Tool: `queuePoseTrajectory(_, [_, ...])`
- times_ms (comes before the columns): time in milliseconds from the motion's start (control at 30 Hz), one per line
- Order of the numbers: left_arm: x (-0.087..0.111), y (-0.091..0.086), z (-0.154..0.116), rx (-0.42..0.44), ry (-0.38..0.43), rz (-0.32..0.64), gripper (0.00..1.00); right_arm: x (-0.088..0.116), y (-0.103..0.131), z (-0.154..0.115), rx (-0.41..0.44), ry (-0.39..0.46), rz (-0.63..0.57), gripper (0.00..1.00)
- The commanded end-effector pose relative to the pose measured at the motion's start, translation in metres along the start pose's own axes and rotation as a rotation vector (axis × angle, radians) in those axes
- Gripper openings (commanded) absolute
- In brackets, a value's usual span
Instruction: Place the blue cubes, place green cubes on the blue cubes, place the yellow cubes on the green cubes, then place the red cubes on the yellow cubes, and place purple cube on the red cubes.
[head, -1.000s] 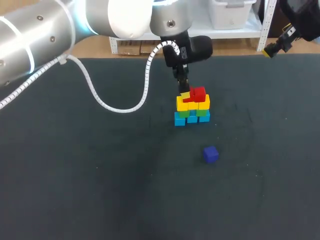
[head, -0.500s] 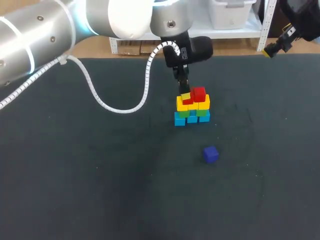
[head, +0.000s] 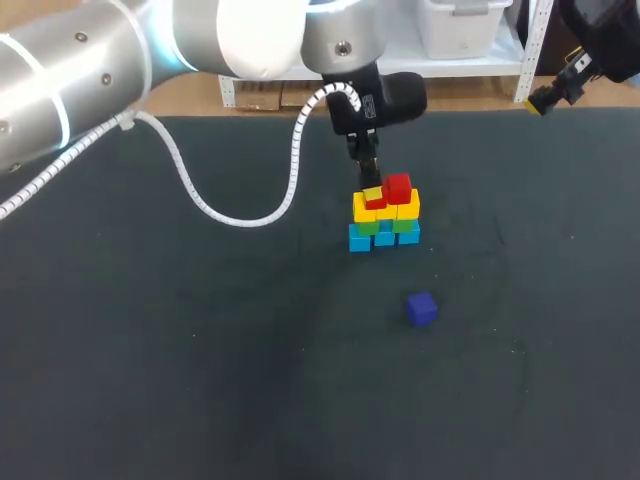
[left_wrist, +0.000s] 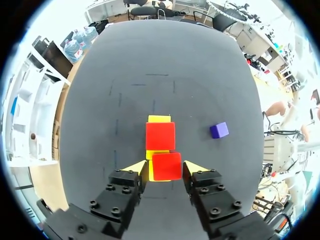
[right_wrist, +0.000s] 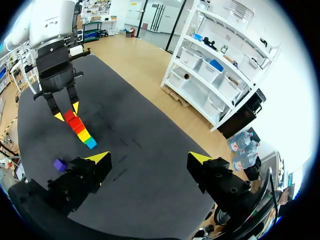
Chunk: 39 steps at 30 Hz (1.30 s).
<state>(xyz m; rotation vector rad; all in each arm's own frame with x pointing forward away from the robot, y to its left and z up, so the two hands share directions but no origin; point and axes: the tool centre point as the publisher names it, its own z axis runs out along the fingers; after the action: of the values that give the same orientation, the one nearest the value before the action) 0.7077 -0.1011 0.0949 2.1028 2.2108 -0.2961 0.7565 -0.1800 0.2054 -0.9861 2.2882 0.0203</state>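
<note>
A small stack stands mid-table: blue cubes at the base, green cubes on them, yellow cubes above. One red cube sits on the yellow layer. A second red cube rests beside it between the fingers of my left gripper, which hangs straight over the stack. A thin gap shows on each side of that cube, so the gripper is open. The purple cube lies alone on the mat, nearer the front than the stack. My right gripper is open and holds nothing, far off at the back right edge.
The dark mat covers the table. My left arm's white cable loops down over the mat to the left of the stack.
My left gripper's fingers have spread a little away from the red cube's sides. The stack, the purple cube and the right arm have stayed put.
</note>
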Motion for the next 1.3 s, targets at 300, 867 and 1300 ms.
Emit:
queuePoseTrajectory(300, [0.0005,0.0003,0.0022,-0.016,-0.003,0.010,0.39,0.0006,0.0008,-0.0003,0.004,-0.001,0.001,1.00])
queuePoseTrajectory(867, [-0.0023,0.0017,0.0029,-0.023,-0.009,0.010,0.24,0.0006,0.0008,-0.0003,0.004,-0.001,0.001,1.00])
queuePoseTrajectory(1300, [-0.0025,0.0040,0.0024,-0.032,-0.013,0.002,0.20,0.0006,0.0008,-0.0003,0.004,-0.001,0.001,1.00])
